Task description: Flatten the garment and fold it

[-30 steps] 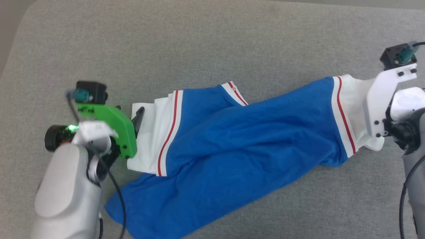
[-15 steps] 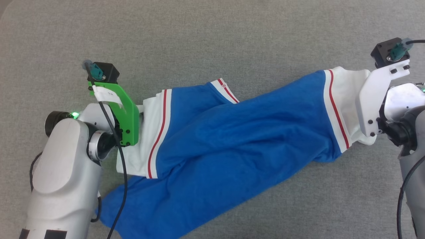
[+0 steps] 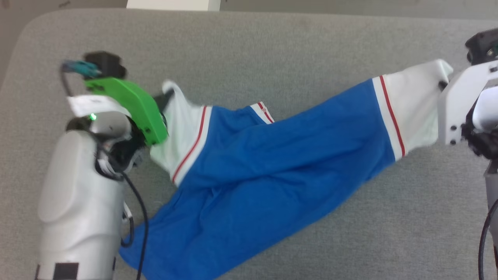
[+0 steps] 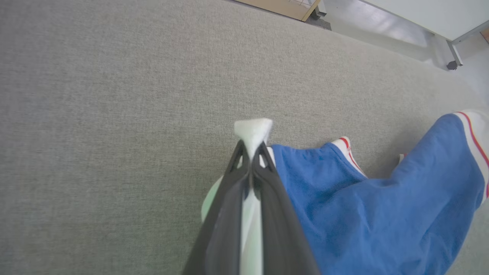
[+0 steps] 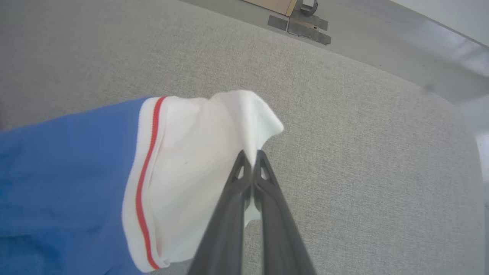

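Note:
The garment (image 3: 272,163) is a royal-blue T-shirt with white sleeves and red trim, stretched slantwise across the grey padded surface. My left gripper (image 3: 168,95) is shut on the tip of its white left sleeve (image 3: 179,128), lifting that corner; in the left wrist view the white cloth (image 4: 253,131) pokes out above my closed left gripper (image 4: 252,147). My right gripper (image 3: 441,83) is shut on the other white sleeve (image 3: 416,109), and the right wrist view shows that gripper (image 5: 251,156) pinching the sleeve (image 5: 198,160). The shirt's blue lower part (image 3: 186,241) trails toward the near edge.
The grey padded surface (image 3: 272,50) runs wide behind the shirt, with its rounded far-left corner (image 3: 31,27) in view. Floor and furniture legs (image 4: 452,63) lie beyond the far edge. My left forearm (image 3: 78,202) covers the near left.
My left gripper has closed on the left sleeve and raised its corner. The right gripper has pulled its sleeve up and outward, stretching the shirt. The head camera has shifted as well.

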### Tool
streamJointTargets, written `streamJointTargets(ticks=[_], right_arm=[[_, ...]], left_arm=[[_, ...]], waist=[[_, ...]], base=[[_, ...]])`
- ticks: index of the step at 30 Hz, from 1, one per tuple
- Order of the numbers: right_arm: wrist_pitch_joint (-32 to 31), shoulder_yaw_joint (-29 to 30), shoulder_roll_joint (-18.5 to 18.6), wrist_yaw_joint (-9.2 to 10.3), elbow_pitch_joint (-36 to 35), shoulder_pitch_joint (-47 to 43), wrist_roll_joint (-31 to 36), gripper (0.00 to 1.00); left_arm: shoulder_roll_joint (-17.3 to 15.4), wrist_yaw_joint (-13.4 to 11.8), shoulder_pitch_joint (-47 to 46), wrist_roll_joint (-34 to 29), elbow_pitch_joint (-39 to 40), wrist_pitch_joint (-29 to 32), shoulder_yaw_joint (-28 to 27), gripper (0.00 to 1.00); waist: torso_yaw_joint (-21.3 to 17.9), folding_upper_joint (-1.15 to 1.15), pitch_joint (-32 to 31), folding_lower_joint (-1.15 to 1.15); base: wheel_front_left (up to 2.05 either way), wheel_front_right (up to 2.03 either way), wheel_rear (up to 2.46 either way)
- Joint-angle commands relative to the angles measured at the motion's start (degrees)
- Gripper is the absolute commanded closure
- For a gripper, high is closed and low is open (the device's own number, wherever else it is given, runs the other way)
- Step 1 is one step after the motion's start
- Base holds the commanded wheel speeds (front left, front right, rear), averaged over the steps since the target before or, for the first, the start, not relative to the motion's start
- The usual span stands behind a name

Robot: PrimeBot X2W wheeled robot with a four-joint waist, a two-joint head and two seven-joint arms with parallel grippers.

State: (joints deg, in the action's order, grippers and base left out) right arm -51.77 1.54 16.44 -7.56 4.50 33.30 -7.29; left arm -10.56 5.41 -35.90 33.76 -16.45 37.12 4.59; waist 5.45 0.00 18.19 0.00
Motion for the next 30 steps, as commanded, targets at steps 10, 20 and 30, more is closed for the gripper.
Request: streamJointTargets(ticks=[10, 20, 30], right_arm=[[9.1, 1.4, 0.1, 0.08, 1.3, 10.2, -6.3, 1.0], [9.4, 3.0, 0.9, 0.08, 2.7, 18.5, -12.0, 1.0], [5.2, 3.3, 1.3, 0.08, 3.5, 23.1, -13.9, 1.0]], left_arm=[[-1.1, -1.1, -11.3, 0.9, 3.5, -10.7, -6.1, 1.0], [-3.8, -2.1, -18.9, -2.3, 2.2, -14.9, -6.6, 1.0], [-5.8, -3.1, -21.5, -4.0, -0.7, -14.7, -6.0, 1.0]], waist=[[-2.1, 0.0, -11.6, 0.0], [-3.5, 0.0, -18.0, 0.0], [-4.3, 0.0, -18.1, 0.0]], base=[[0.0, 0.0, 0.0], [0.0, 0.0, 0.0], [0.0, 0.0, 0.0]])
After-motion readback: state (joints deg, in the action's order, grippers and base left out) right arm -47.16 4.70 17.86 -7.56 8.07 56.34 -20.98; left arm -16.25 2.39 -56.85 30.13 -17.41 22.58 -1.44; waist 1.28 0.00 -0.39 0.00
